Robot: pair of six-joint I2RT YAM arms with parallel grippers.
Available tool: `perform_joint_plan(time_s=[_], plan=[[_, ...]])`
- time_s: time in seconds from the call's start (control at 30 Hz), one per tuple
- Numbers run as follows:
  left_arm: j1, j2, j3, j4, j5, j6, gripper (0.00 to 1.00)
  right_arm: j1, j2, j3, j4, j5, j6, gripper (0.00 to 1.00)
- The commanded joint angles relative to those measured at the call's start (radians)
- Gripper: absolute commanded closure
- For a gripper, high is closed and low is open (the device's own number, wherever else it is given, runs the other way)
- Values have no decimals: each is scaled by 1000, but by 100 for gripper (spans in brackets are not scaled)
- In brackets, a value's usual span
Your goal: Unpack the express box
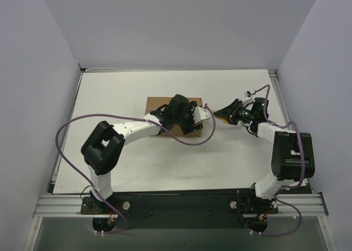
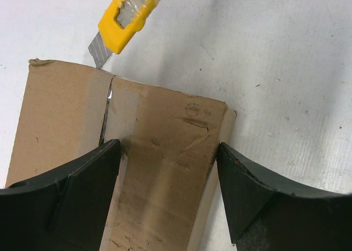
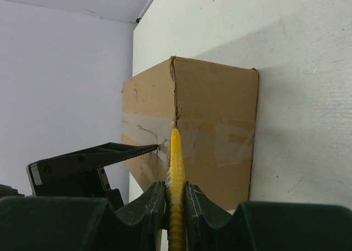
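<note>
The express box (image 1: 158, 104) is a brown taped carton lying mid-table, mostly covered by my left arm in the top view. My left gripper (image 2: 168, 168) hovers open over its top (image 2: 165, 152). One finger (image 2: 82, 190) sits over the taped centre seam and the other hangs just past the box's side edge. My right gripper (image 3: 176, 199) is shut on a yellow utility knife (image 3: 175, 163). The knife's blade (image 2: 100, 50) touches the end of the seam at the box's top edge. In the right wrist view the knife points at the seam on the box's end face (image 3: 217, 124).
Purple cables (image 1: 187, 141) loop over the white table (image 1: 137, 168) near the box. Grey walls close in the table on the left, back and right. The arm bases stand on a black rail (image 1: 181, 201) at the near edge.
</note>
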Motion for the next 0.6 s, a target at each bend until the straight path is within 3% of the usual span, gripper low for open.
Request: perform_joint_plan(time_s=[0.0, 0.57], plan=[[10, 42, 48, 23, -33, 0, 21, 23, -67, -4, -77, -84, -65, 100], [11, 62, 59, 40, -86, -4, 21, 35, -111, -26, -238, -136, -177, 100]])
